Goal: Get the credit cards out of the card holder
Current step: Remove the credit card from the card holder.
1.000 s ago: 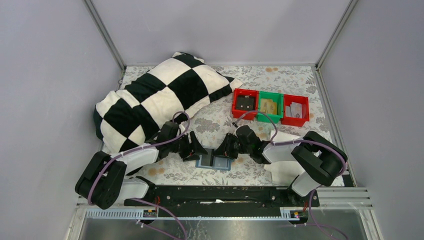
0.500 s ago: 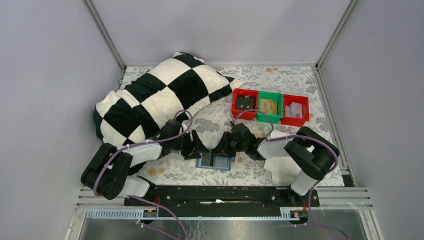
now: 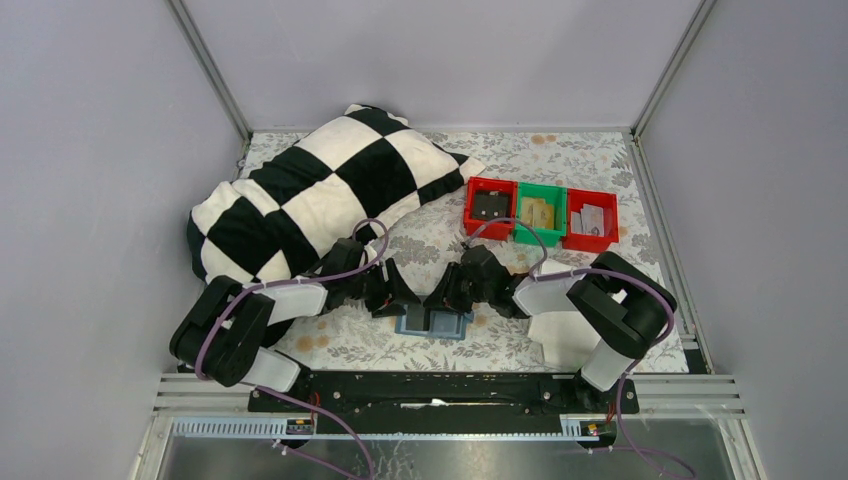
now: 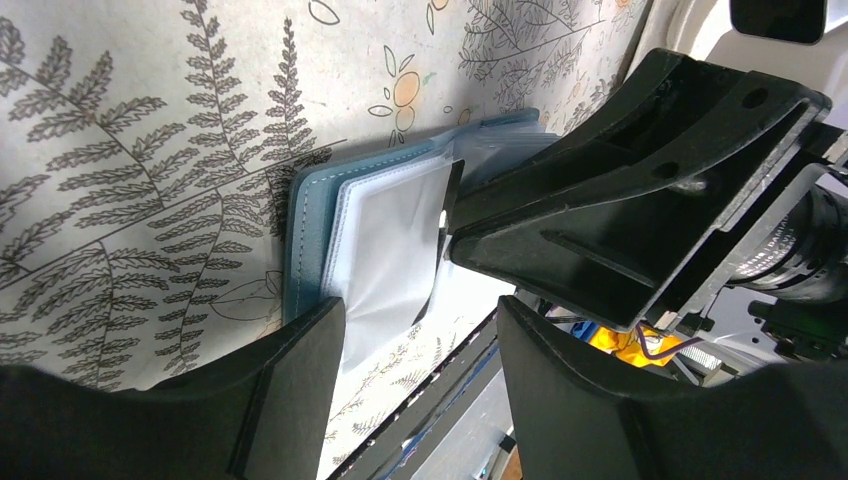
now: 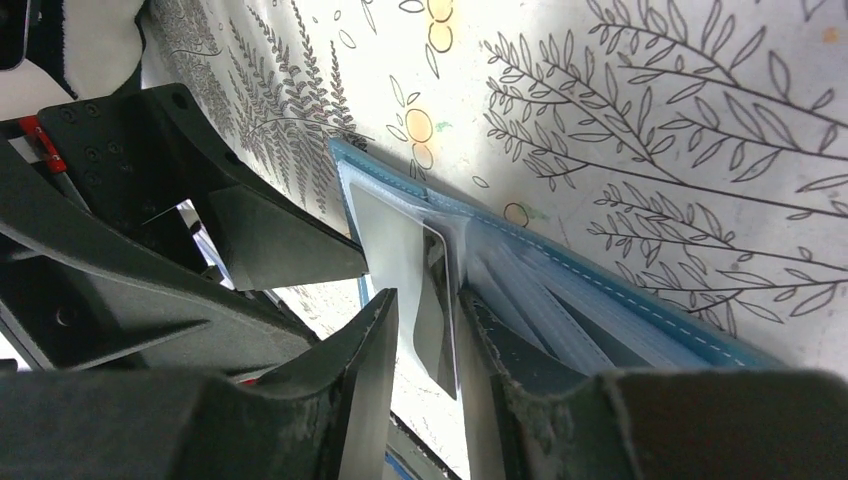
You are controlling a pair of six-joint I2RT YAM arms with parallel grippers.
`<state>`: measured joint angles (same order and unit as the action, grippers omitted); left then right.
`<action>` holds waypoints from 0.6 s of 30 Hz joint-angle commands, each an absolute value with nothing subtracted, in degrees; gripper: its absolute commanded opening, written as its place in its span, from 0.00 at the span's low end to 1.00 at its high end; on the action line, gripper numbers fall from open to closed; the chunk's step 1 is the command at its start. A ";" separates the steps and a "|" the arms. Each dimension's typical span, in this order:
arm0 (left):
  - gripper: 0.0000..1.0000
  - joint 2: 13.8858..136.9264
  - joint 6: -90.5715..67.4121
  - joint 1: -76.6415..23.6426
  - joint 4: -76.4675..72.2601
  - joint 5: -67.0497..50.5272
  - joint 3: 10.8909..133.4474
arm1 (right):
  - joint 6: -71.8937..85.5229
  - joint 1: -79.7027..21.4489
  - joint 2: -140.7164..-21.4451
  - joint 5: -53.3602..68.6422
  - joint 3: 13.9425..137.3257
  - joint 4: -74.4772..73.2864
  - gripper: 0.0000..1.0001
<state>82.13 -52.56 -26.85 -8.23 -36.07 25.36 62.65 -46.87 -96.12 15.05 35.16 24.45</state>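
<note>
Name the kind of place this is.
Probably a robot test booth: plain grey walls close in the workspace, two arms are bolted at its near edge, and a checked pillow and plastic bins sit on a leaf-print cloth.

left arm [image 3: 285, 300]: elbow swung in from the worktop's left edge; left gripper [image 3: 400, 297] crept closer to the holder
right arm [image 3: 545, 295]: elbow pulled off the right edge; right gripper [image 3: 447, 295] slid left
card holder [image 3: 432, 323]: still flat open, more blue showing
</note>
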 commanded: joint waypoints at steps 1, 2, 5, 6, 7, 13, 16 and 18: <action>0.63 85.08 -50.45 -27.25 -7.04 -31.73 23.27 | 65.33 -47.29 -98.08 15.82 32.24 31.41 0.32; 0.63 85.11 -50.45 -27.20 -7.05 -31.68 23.26 | 65.80 -47.36 -97.98 15.93 31.76 32.51 0.29; 0.63 85.25 -50.37 -27.24 -7.04 -31.65 23.29 | 65.51 -47.29 -97.25 15.62 31.15 32.79 0.17; 0.63 85.25 -50.36 -27.25 -7.11 -31.64 23.37 | 65.32 -47.33 -96.91 15.60 31.18 32.78 0.13; 0.63 85.29 -50.30 -27.25 -7.11 -31.64 23.39 | 65.10 -47.30 -96.68 15.67 31.20 32.89 0.11; 0.63 85.85 -50.19 -27.24 -7.48 -31.92 23.43 | 63.24 -47.35 -96.95 19.02 32.18 35.83 0.16; 0.63 86.09 -50.22 -27.22 -7.55 -32.01 23.47 | 63.26 -47.37 -97.65 19.55 32.58 36.54 0.15; 0.63 86.12 -50.23 -27.24 -7.65 -32.08 23.55 | 63.36 -47.33 -98.07 20.12 32.68 37.13 0.15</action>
<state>83.02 -52.53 -26.44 -8.99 -37.19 25.36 63.46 -46.37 -96.62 15.55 31.22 31.64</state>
